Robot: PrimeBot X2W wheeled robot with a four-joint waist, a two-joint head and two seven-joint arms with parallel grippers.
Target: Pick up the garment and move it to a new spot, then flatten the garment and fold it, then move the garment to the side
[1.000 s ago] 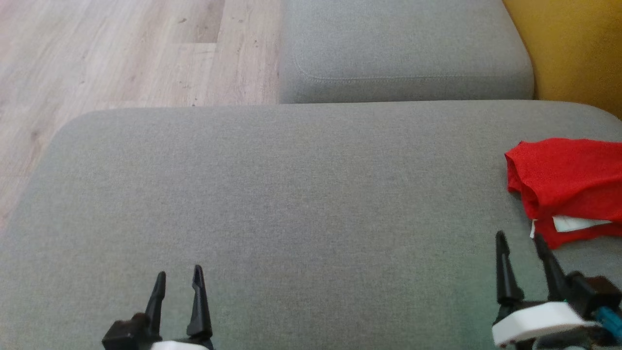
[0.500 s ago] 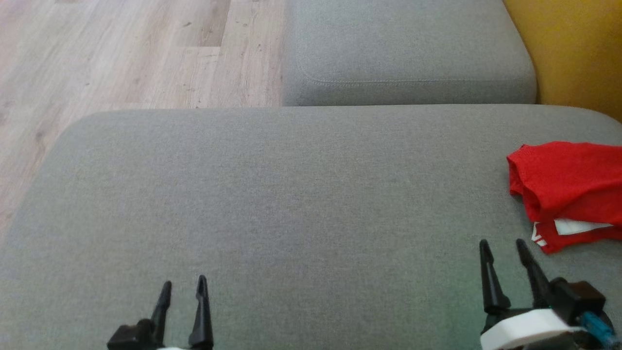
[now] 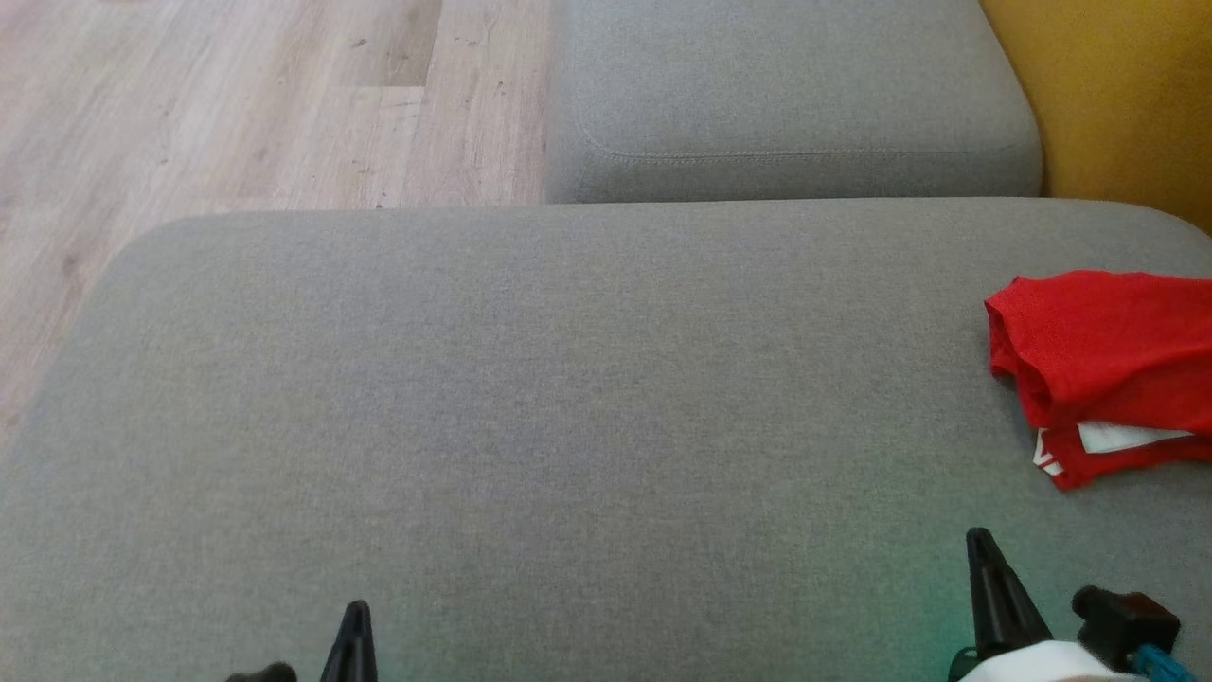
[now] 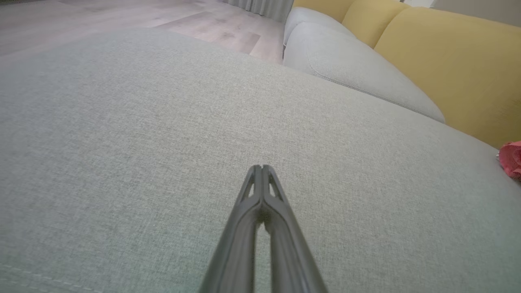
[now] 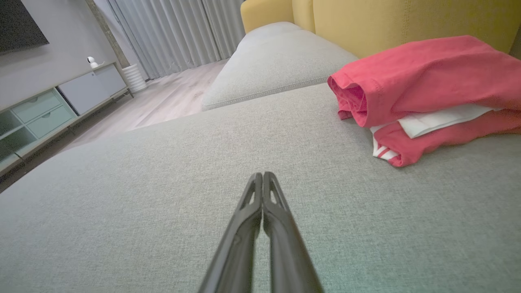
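- Head view: left gripper [image 3: 357, 614] sits low over the wide grey fabric sofa seat cushion [image 3: 568, 379], its dark fingers pressed together and holding nothing.
- The right gripper [image 3: 981, 549] has its fingers pressed together too, also empty. The folded red cloth garment with white trim [image 3: 1108, 360] lies ahead of it and off to its right, well apart and not touched.
- The garment is folded into a compact stack and parked at the cushion's right edge, so the task looks about finished. Both grippers, shut and clear of it, read as a rest pose.
- The pale wood-plank floor [image 3: 237, 95] is far ahead of the left gripper. The mustard yellow backrest [image 3: 1117, 85] is beyond the garment.
- Left wrist view: the left gripper [image 4: 261, 169] has its tips touching, with bare cushion [image 4: 122, 122] under and ahead of it. A sliver of the garment [image 4: 512, 158] shows far to the right of the fingers.
- Right wrist view: the right gripper [image 5: 262, 177] has its tips closed and pinches nothing. The garment [image 5: 423, 85] is ahead and to the right of the tips, near but apart.
- Garment look: the top layer is rolled over at the left fold, a white layer is sandwiched in the middle, and there are white stripes at the lower corner. The edges are soft and not crisp, and it lies flat on the cushion [image 5: 163, 183].
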